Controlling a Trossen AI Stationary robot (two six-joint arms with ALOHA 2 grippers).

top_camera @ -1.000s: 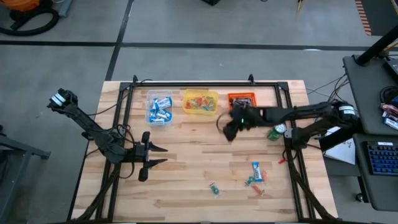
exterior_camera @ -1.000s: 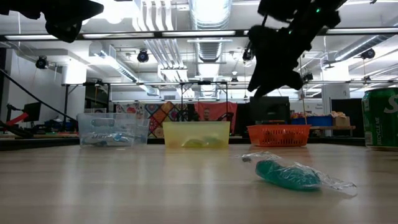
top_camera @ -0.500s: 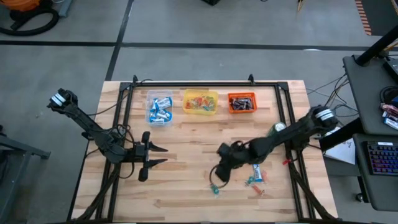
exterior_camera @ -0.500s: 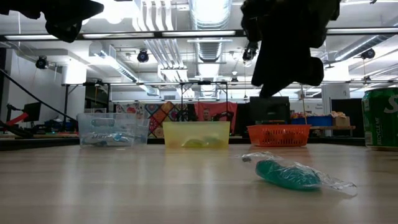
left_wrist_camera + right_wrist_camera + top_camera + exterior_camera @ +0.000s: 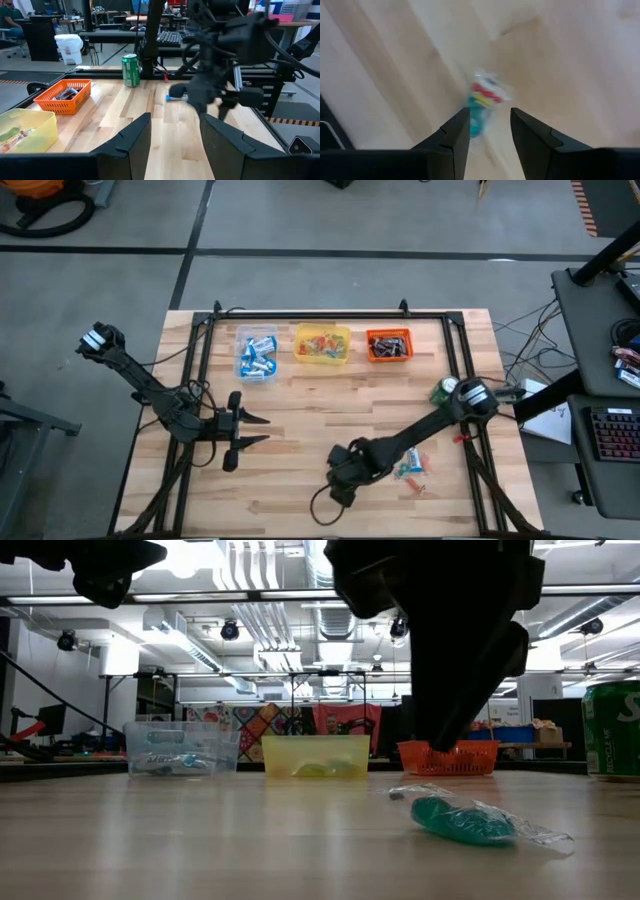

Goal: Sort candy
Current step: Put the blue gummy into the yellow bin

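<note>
Near the front edge of the wooden desk [image 5: 300,410], right of centre, the right hand [image 5: 341,480] hangs low over the boards, arm stretched diagonally from the right side. Its fingers [image 5: 452,137] stand parted, nothing between them; just beyond them lies a blurred sweet [image 5: 482,102], teal with red and yellow on the wrapper. Fingers apart from it, not touching as far as can be seen.

Low view: a teal sweet in clear wrap [image 5: 462,819] lies flat on the desk, the dark bulk of the right arm above it.

A few loose sweets [image 5: 410,465] lie just beside the right arm, a blue-and-white one among them.

Back row, side by side: clear tub [image 5: 257,355] with blue-and-white sweets, yellow tub [image 5: 322,344] with small coloured ones, orange tub [image 5: 388,346] with dark brown ones.

Green can [image 5: 443,391] stands upright at the right side, by the arm.

Left hand [image 5: 255,430] waits on the left side of the desk, fingers released, holding nothing.
</note>
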